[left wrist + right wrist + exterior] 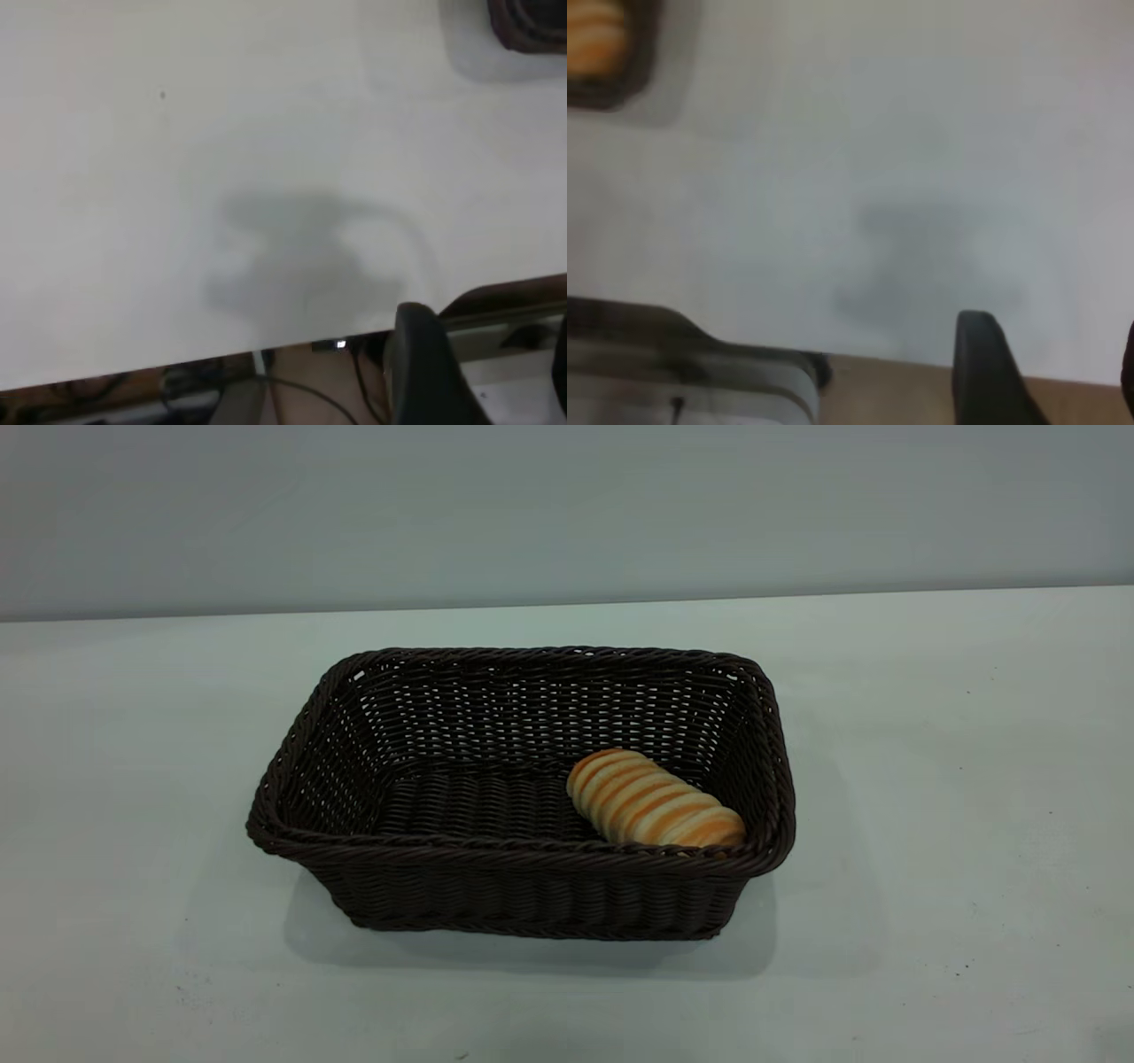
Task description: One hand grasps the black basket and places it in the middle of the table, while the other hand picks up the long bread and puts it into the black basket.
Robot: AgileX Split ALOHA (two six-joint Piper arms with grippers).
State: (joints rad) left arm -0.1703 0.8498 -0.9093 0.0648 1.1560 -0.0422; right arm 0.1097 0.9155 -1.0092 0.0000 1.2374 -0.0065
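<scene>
- Viewing from outside: the black basket (521,797) sat mid-surface (957,779), long axis running left to right. The long bread (654,801) lay inside, at the basket's right end, slanted. No arm in sight.
- Left wrist: left claw (483,372) hung over the bare surface near its edge, basket corner far off; fingers stood spread, nothing held.
- Right wrist: right claw (1045,372) likewise well apart from basket and bread, spread, empty.
- Judgement: both placements look done; neither arm clearly nearer.

A plain grey wall (567,505) stands behind the tabletop.
</scene>
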